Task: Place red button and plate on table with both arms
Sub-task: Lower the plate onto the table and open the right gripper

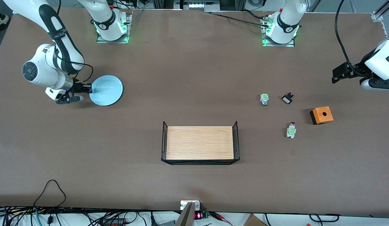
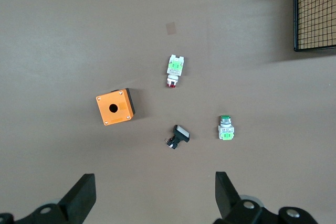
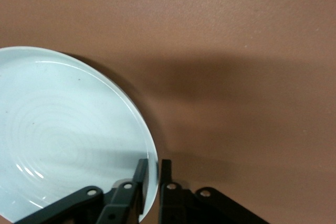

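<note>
The pale blue plate (image 1: 106, 90) (image 3: 63, 140) lies flat on the brown table (image 1: 194, 78) toward the right arm's end. My right gripper (image 1: 87, 90) (image 3: 153, 163) straddles the plate's rim, one finger over the dish and one outside it. A thin gap shows between the rim and the outer finger, so the jaws stand slightly open. The red button (image 1: 291, 129) (image 2: 174, 70) lies on its side on the table toward the left arm's end. My left gripper (image 1: 338, 72) (image 2: 155, 181) hangs wide open and empty, high over the table's end near the orange box.
Near the red button lie a green-capped button (image 1: 264, 99) (image 2: 226, 128), a small black part (image 1: 287, 98) (image 2: 178, 136) and an orange box with a hole (image 1: 322, 115) (image 2: 115, 106). A wood-grain tray with black mesh ends (image 1: 200, 142) (image 2: 315, 19) stands mid-table, nearer the front camera.
</note>
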You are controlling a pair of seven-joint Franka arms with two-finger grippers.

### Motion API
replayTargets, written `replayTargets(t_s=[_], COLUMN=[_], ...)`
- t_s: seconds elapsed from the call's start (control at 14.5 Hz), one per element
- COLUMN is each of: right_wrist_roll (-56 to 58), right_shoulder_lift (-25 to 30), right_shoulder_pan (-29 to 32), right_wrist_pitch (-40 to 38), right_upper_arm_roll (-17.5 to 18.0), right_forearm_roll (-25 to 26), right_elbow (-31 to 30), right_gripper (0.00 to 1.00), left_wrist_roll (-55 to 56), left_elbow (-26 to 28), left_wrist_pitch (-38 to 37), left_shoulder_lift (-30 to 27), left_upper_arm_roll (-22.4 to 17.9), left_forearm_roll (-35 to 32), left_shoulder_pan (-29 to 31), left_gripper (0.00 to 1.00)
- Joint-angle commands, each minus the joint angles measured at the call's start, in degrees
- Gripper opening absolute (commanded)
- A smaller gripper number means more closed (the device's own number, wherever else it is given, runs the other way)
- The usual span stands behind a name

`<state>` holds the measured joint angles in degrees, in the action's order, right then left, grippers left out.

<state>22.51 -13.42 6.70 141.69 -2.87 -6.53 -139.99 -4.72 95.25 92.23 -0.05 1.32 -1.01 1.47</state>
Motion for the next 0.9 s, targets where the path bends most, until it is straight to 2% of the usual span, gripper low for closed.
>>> replayTargets(t_s=[0.0,0.21,0.55,0.83], right_wrist_roll=[0.34,-2.90,-13.08,-17.24], right_shoulder_lift=[3.57,4.90,4.37,4.37], right_shoulder_pan=[1.04,0.25,-3.79,-6.61], right_wrist_pitch=[-2.19,-10.87,-28.19,-35.14], right_upper_arm_roll=[0.93,1.02,1.02,1.02], right_forearm_roll=[0.29,0.21,0.12,0.82], right_elbow=[1.12,6.20,20.43,28.96], right_gripper=[1.00,1.00,1.00,1.00], left_wrist_roll=[0.41,0.41,0.41,0.41], left_elbow=[-2.00,-2.00,-2.00,-2.00], left_wrist_pitch=[-0.74,-0.74,-0.74,-0.65], left_shoulder_lift=[1.10,1.10,1.10,1.10], left_upper_arm_roll=[0.35,0.35,0.35,0.35], left_forearm_roll=[-0.49,-0.49,-0.49,-0.49], left_shoulder_pan=[0.38,0.38,0.29,0.38], left_gripper=[1.00,1.00,1.00,1.00])
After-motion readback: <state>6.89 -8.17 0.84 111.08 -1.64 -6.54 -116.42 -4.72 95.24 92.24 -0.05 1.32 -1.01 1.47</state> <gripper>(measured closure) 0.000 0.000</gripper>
